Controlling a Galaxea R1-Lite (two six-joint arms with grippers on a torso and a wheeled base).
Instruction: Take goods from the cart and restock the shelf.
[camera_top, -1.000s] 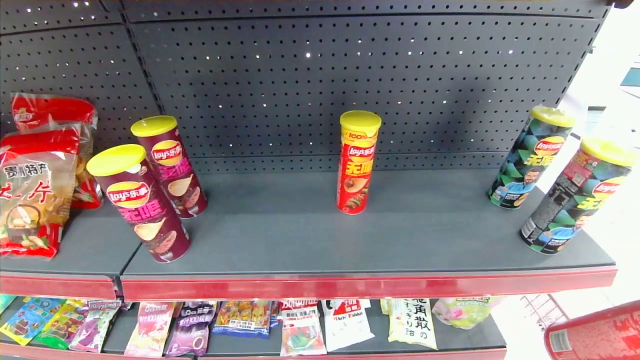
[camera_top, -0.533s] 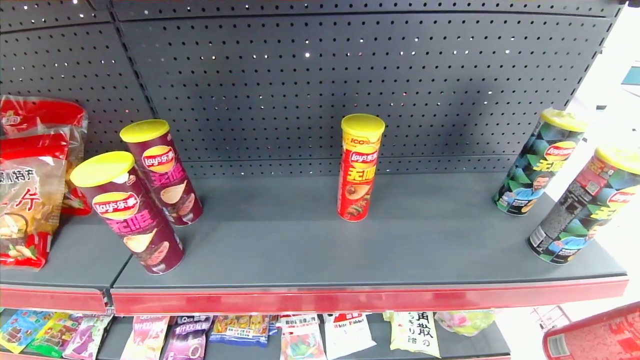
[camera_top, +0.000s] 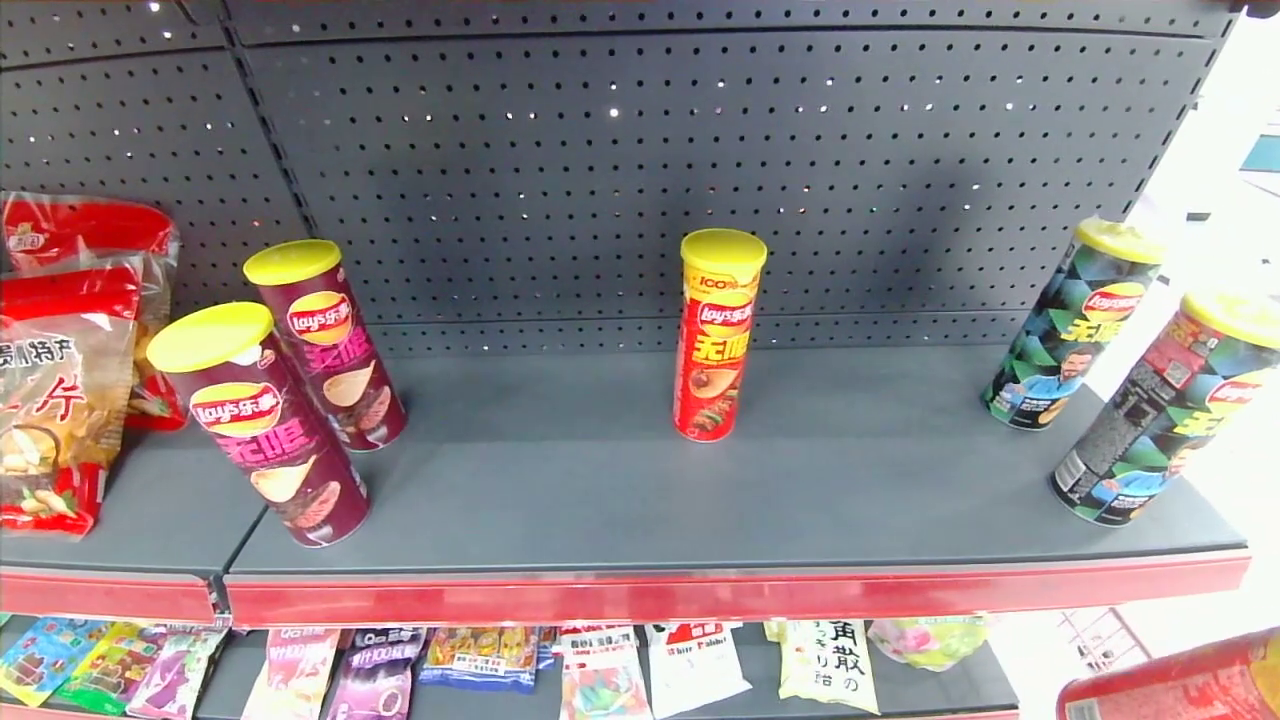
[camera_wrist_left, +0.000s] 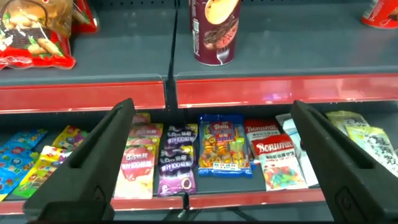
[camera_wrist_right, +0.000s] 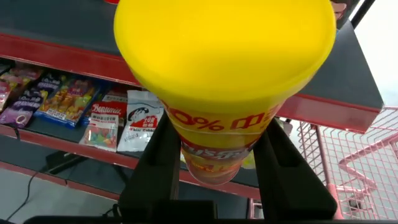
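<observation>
at right, before the shelf (camera_top: 600, 500), right gripper (camera_wrist_right: 219, 140) is clamping a yellow-lidded can (camera_wrist_right: 224, 56) for shelving; left gripper (camera_wrist_left: 211, 109) is gaping empty.

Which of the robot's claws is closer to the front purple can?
Left. The left gripper sits low before the shelf, just below the front purple can. The right gripper, holding a red can, is far off by the shelf's right end.
</observation>
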